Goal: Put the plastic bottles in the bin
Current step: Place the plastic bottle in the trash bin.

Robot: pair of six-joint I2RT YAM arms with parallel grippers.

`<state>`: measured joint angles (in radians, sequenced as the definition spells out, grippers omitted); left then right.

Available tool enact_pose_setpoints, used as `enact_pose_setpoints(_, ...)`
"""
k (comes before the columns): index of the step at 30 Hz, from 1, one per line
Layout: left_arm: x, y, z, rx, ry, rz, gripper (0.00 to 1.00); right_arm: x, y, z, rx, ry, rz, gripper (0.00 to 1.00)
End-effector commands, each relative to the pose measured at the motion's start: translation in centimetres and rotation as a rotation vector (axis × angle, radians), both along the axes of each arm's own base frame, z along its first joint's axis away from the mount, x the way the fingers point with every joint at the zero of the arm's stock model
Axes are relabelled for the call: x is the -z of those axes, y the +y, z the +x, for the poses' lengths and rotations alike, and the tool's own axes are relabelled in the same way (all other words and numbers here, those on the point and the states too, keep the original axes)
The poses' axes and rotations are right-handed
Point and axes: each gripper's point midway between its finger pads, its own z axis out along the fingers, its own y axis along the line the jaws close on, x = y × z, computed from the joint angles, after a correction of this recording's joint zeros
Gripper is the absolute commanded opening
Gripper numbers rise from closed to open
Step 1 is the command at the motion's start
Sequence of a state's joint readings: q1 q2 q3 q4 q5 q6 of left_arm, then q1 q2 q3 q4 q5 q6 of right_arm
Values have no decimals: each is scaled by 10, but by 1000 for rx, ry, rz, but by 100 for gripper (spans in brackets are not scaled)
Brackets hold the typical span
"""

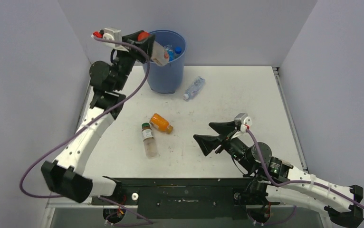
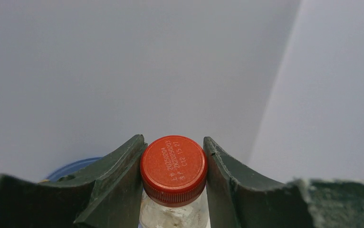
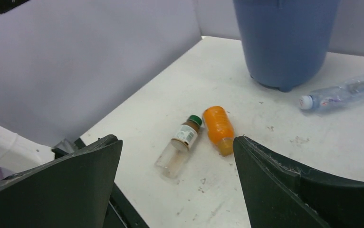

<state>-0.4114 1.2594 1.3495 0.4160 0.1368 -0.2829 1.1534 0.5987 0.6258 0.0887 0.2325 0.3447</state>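
White arms (image 1: 87, 137), black joints (image 1: 101, 76), purple cables (image 1: 20, 184)

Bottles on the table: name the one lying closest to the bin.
The clear white-capped bottle, just right of the bin; the orange bottle and green-capped bottle lie much farther away.

A white flat table top (image 1: 227, 123), scuffed and speckled with small dark marks, fills the scene. A tall round blue plastic bin (image 1: 163, 76) stands upright on its far left part. Just right of the bin's base, apart from it, a clear plastic bottle with a blue label and a white cap (image 1: 194, 88) lies on its side, cap toward the near left. Near the middle lies a stubby orange plastic bottle (image 1: 161, 123), slanted. Just left of it a clear plastic bottle with a green cap and a white label (image 1: 148, 140) lies lengthwise, cap at the far end; whether the two touch cannot be told. A black mounting plate (image 1: 185, 192) runs along the near edge.
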Motion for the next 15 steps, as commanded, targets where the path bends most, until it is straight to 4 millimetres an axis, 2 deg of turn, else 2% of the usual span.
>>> enact_pose_setpoints(1, -5, 32, 84, -205, -57, -93, 0, 44, -19, 25, 184, 57, -97, 90)
enact_pose_setpoints(6, 7, 31, 154, -315, -126, -46, 0, 75, -29, 41, 316, 122, -88, 90)
enact_pose_setpoints(9, 23, 25, 195, -313, -133, -23, 0, 90, -29, 44, 340, 138, -85, 90)
enact_pose_setpoints(12, 35, 21, 223, -323, -183, -19, 0, 107, -31, 47, 359, 133, -109, 90)
enact_pose_setpoints(15, 46, 12, 235, -314, -283, 4, 0, 122, -36, 47, 377, 150, -103, 90)
